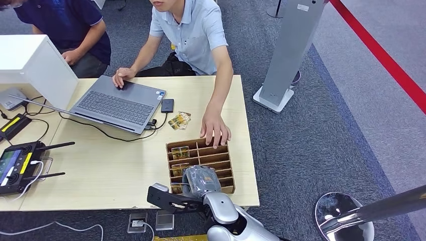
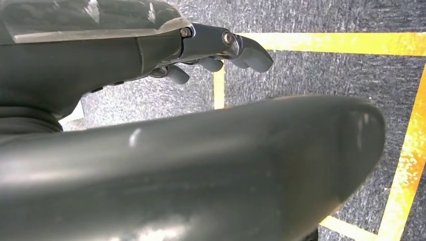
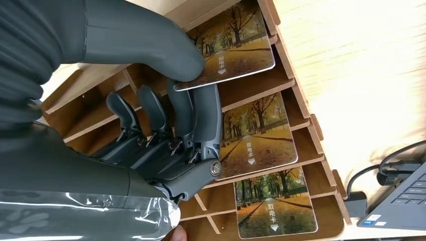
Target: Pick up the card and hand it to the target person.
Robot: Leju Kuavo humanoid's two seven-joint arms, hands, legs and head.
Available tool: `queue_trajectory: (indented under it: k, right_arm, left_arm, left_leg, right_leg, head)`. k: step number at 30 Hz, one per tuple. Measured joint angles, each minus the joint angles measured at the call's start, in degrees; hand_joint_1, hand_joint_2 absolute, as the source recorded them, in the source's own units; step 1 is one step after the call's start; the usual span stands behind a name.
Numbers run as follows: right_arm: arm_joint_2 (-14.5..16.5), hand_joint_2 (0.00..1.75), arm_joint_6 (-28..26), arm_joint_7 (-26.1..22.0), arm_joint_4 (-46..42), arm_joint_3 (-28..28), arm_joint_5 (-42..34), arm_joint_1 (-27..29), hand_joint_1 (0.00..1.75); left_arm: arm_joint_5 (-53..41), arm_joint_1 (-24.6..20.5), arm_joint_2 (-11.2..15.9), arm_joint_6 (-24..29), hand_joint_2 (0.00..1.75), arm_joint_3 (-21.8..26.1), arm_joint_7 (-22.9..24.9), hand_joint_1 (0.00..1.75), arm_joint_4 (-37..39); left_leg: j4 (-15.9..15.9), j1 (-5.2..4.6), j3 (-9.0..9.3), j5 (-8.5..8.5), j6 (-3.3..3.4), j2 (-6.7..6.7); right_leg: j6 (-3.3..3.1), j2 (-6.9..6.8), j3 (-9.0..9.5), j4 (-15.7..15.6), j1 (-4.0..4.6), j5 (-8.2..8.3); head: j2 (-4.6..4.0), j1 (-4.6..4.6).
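Note:
A brown slotted card holder stands near the table's front edge, with several autumn-tree cards in its slots. My right hand is over the holder's near end. In the right wrist view this hand pinches one card, thumb on top and fingers under its edge; the card still lies in its slot. Two more cards lie in further slots. A person in a light blue shirt sits behind the table, one hand on the holder's far edge. My left hand hangs over the floor, holding nothing.
A grey laptop with cables, a small black device and loose cards lie behind the holder. A white box and a black controller are at the left. A second person sits far left. A grey stand is at the right.

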Motion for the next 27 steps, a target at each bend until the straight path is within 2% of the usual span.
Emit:
queue_trajectory:
  k: [13, 27]
  right_arm:
    - [-0.56, 1.75, -2.74, 0.0, -1.18, -0.08, -1.73, -0.12, 1.47]
    - [-5.81, 1.75, -7.43, -0.02, -15.1, -4.17, -0.56, -1.11, 1.47]
  left_arm:
    - [0.58, 0.01, 0.0, 0.67, 0.0, 0.01, -0.08, 0.0, 0.0]
    - [0.6, 0.13, 0.01, -0.11, 0.0, 0.01, -0.23, 0.0, 0.0]
  left_leg:
    - [0.0, 0.0, 0.0, 0.0, 0.0, 0.0]
    - [0.02, 0.0, -0.01, 0.0, 0.0, 0.0]
  right_leg:
    - [0.0, 0.0, -0.02, 0.0, 0.0, 0.0]
    - [-0.01, 0.0, -0.02, 0.0, 0.0, 0.01]
  head:
    - [0.0, -0.02]
    - [0.0, 0.0]
